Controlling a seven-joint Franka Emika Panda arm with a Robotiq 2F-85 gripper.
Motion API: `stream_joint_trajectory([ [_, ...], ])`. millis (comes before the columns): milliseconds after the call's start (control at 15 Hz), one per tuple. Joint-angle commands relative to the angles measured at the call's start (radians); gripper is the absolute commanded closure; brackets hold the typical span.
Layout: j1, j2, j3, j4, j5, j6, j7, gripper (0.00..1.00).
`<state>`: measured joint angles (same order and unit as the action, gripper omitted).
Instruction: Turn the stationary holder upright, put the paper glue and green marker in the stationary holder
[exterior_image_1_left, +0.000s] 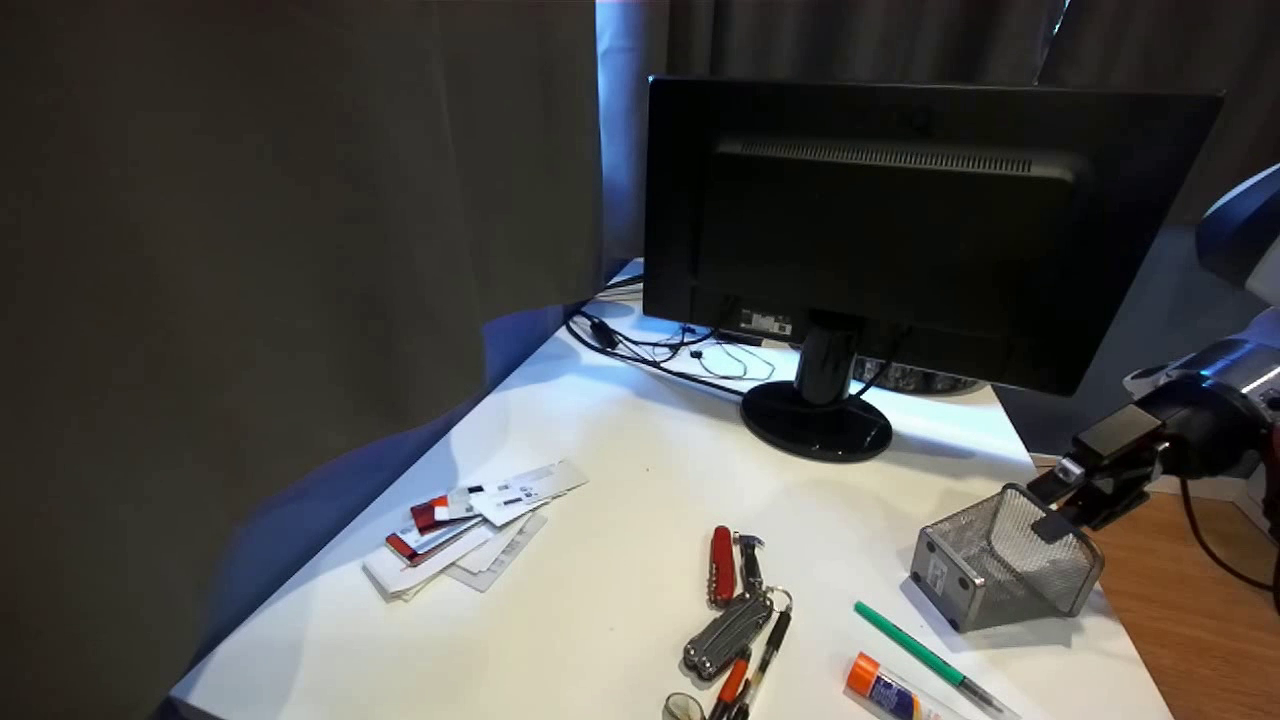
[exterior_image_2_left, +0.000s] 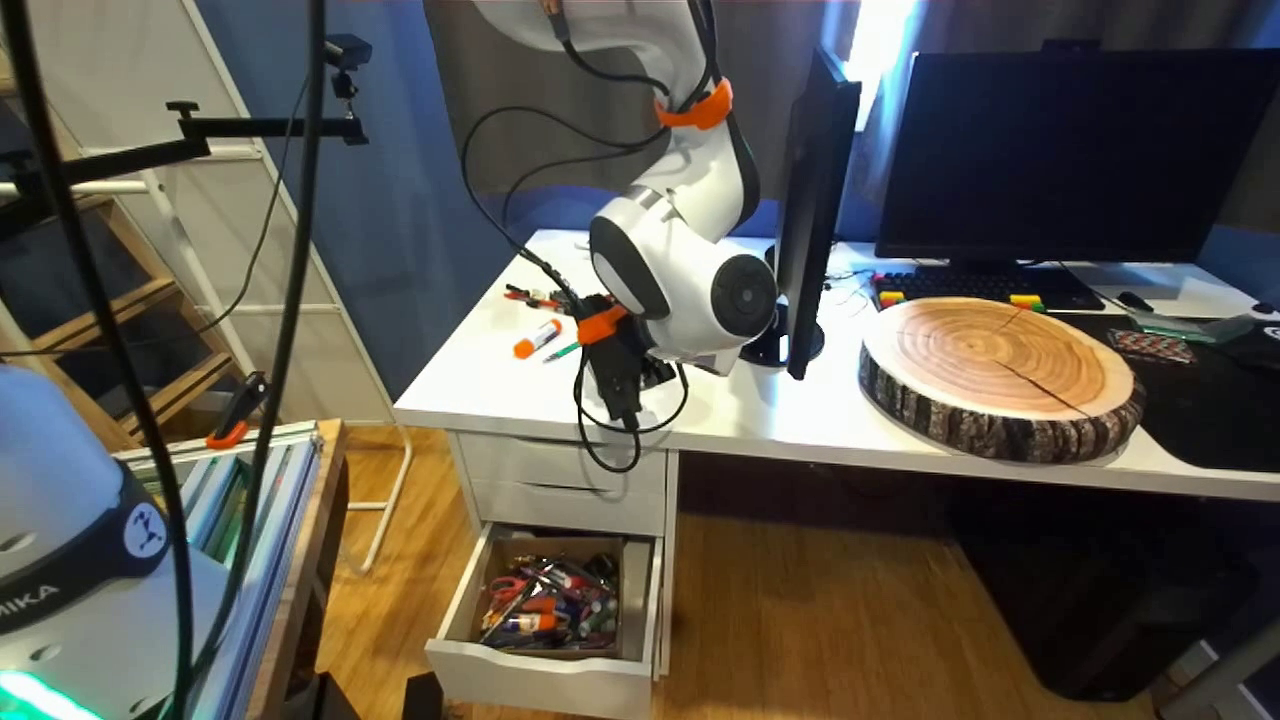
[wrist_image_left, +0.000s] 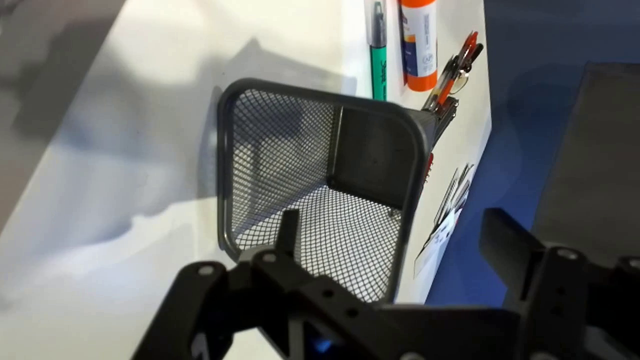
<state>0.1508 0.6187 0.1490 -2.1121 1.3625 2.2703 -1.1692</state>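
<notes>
A white desk (exterior_image_1_left: 620, 450) spreads below dark curtains (exterior_image_1_left: 400, 200); in an exterior view a black monitor (exterior_image_1_left: 900, 240) stands on it toward two o'clock, and the stationary holder (exterior_image_1_left: 1005, 572) lies tipped on its side near the desk's edge at four, its footed base turned to about eight and its open mouth to about two.

The gripper (wrist_image_left: 391, 220) is right at that mouth, between one and two o'clock of the holder. Its jaws stand wide apart, astride one mesh wall: in the wrist view one finger overlaps the mouth and the other stands outside, so the rim runs through the gap. Whether either finger touches the mesh, I cannot tell. From that gap, most of the holder lies toward ten o'clock.

The green marker (exterior_image_1_left: 930, 658) lies flat near the holder, at seven o'clock from it and from the gripper. The paper glue (exterior_image_1_left: 895, 695) lies just beside the marker, farther out toward seven, its visible orange end pointing to ten.

Between eight and nine o'clock of the holder are a red pocketknife (exterior_image_1_left: 721, 566) and a grey multi-tool (exterior_image_1_left: 730, 635); loose papers (exterior_image_1_left: 470, 525) lie well apart at nine. In an exterior view a wooden slab (exterior_image_2_left: 1000, 370) rests at three o'clock from the gripper.
</notes>
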Motion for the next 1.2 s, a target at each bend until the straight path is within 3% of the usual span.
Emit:
stream_joint_trajectory([
  [0,-0.013,0.036,0.006,0.043,0.017,-0.061,-0.004,0.37],
  [533,-0.004,-0.012,-0.008,0.017,-0.001,-0.11,0.056,0.95],
  [733,0.015,-0.051,-0.009,0.001,-0.011,-0.082,0.06,1.0],
  [867,0.041,-0.099,-0.007,-0.021,-0.03,-0.047,0.069,0.98],
  [1133,0.131,-0.212,0.005,-0.074,-0.141,0.102,0.114,0.98],
])
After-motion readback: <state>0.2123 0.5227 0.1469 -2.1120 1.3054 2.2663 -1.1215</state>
